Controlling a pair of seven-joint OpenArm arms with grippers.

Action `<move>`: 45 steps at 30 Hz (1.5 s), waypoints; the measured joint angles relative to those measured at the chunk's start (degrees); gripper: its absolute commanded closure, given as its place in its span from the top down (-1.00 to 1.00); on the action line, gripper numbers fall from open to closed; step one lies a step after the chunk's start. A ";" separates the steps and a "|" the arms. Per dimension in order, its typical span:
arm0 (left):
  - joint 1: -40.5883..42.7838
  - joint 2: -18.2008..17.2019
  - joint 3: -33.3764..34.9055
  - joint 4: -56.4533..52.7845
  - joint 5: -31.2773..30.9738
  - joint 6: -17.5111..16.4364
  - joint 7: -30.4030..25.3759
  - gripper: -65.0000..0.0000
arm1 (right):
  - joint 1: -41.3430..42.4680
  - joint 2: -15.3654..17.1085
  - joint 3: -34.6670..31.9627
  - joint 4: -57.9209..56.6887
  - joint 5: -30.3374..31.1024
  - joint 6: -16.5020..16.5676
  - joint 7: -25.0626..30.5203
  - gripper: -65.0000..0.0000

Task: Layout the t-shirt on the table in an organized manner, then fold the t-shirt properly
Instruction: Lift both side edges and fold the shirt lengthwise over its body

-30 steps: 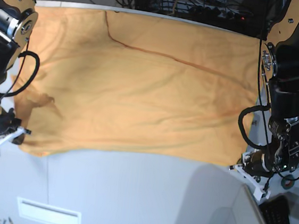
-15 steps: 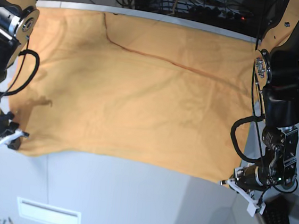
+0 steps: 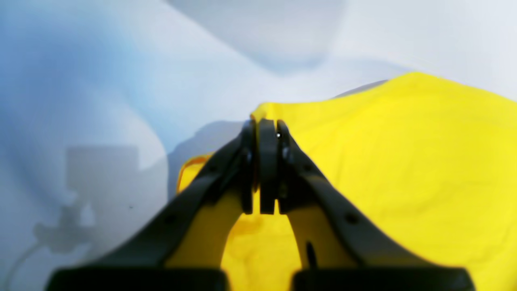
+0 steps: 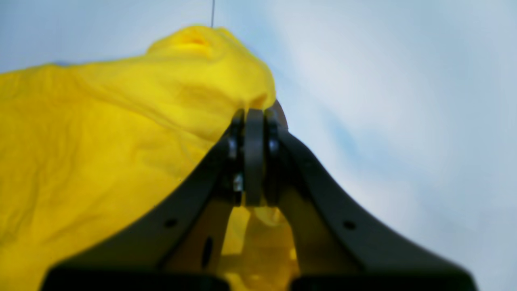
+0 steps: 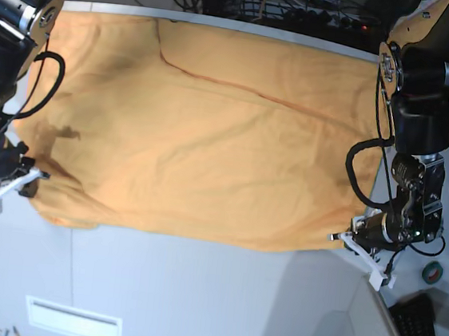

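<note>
Clearly the t-shirt (image 5: 205,126) is a light, limp thing: thin cotton that drapes, rumples and follows whatever pulls it, so it wants holding at two corners at once with the cloth kept taut between them. That is how it is held. The left gripper (image 3: 262,133) has its dark jaws pressed together on a pinch of the yellow hem corner, and the right gripper (image 4: 252,117) is likewise clamped on a bunched corner of cloth, which rises in a soft peak just past its tips. In the base view the shirt lies spread wide across the far half of the table (image 5: 195,293), its far edge reaching the worktop's far edge and its near hem running roughly parallel to the near edge, with the two held corners toward the worktop's side edges.

The fabric is matt orange-yellow, with one long diagonal crease across the upper part and small puckers near the right gripper's corner. No lettering shows on it. The worktop is smooth, pale grey-white and hard, and I judge that cloth will slide over it easily, so a gentle outward pull should flatten the wrinkles.
</note>
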 measured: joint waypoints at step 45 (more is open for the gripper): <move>20.09 -7.39 -4.72 21.00 -1.07 -8.11 10.03 -1.00 | -13.53 2.84 -0.11 16.59 0.31 1.05 -6.75 -1.00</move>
